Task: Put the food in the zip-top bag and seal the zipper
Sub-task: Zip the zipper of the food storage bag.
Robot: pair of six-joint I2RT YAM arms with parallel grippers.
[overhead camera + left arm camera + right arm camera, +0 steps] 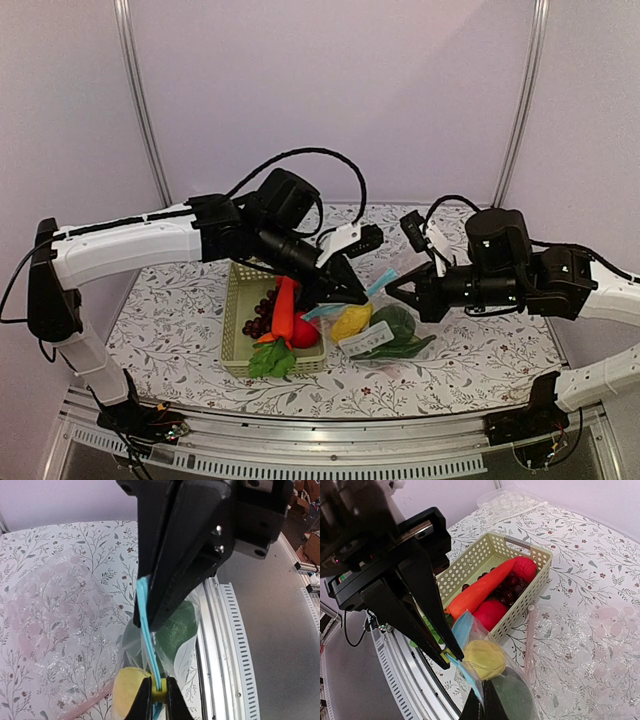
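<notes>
top external, left arm point(120, 245) slanted down to zipper point(380, 282), right arm point(560, 280) level

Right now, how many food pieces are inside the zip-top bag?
3 in the zip-top bag: yellow piece nearest the basket, dark green piece beside it, long green piece below them. More may be hidden.
</notes>
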